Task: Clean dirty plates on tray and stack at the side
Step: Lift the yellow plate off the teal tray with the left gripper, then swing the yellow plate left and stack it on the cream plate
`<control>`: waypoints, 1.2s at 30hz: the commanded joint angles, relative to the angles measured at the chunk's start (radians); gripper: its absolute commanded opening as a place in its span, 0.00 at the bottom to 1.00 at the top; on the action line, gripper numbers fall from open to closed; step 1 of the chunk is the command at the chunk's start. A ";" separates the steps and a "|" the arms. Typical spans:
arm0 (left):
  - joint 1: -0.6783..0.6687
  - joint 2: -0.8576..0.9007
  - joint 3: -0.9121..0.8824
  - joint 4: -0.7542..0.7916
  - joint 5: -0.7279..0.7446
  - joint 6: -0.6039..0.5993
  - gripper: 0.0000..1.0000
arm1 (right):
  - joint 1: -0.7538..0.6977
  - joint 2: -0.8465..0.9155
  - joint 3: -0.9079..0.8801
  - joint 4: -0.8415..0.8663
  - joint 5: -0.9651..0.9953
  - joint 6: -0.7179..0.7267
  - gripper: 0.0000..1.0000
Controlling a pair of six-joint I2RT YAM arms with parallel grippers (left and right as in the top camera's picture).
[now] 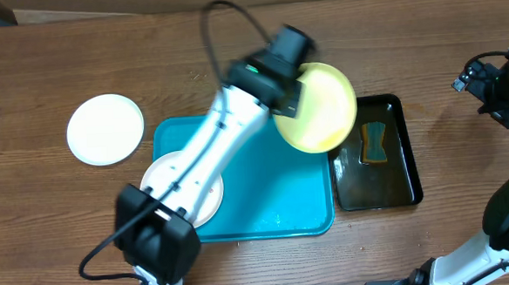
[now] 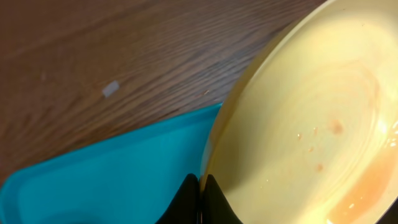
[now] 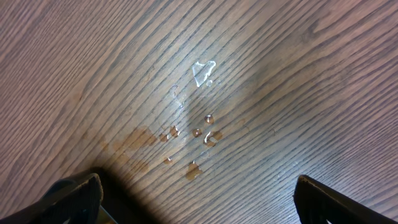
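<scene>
My left gripper [image 1: 289,101] is shut on the rim of the pale yellow-green plate [image 1: 318,107], holding it tilted above the right end of the teal-blue tray [image 1: 276,213] and the black tray's left edge. In the left wrist view the plate [image 2: 311,124] shows small orange smears and wet streaks, with my closed fingers [image 2: 200,193] on its rim. A white plate [image 1: 203,197] lies on the tray's left part, partly under the left arm. Another white plate [image 1: 105,128] lies on the table left of the tray. My right gripper [image 3: 199,193] is open and empty above bare wood, at the far right of the overhead view [image 1: 496,86].
A black tray [image 1: 405,183] holding water and a yellow-and-blue sponge [image 1: 376,143] stands right of the teal tray. Water drops and orange stains [image 3: 196,134] lie on the wooden table under the right gripper.
</scene>
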 commanded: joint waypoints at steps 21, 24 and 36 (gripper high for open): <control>-0.503 -0.031 0.029 0.455 -0.986 0.472 0.04 | -0.001 -0.007 0.011 0.002 -0.001 0.008 1.00; -0.503 -0.031 0.029 0.451 -0.968 0.457 0.04 | -0.001 -0.007 0.011 0.002 -0.001 0.008 1.00; -0.301 -0.031 0.028 0.175 -0.103 -0.010 0.04 | -0.001 -0.007 0.011 0.002 -0.001 0.008 1.00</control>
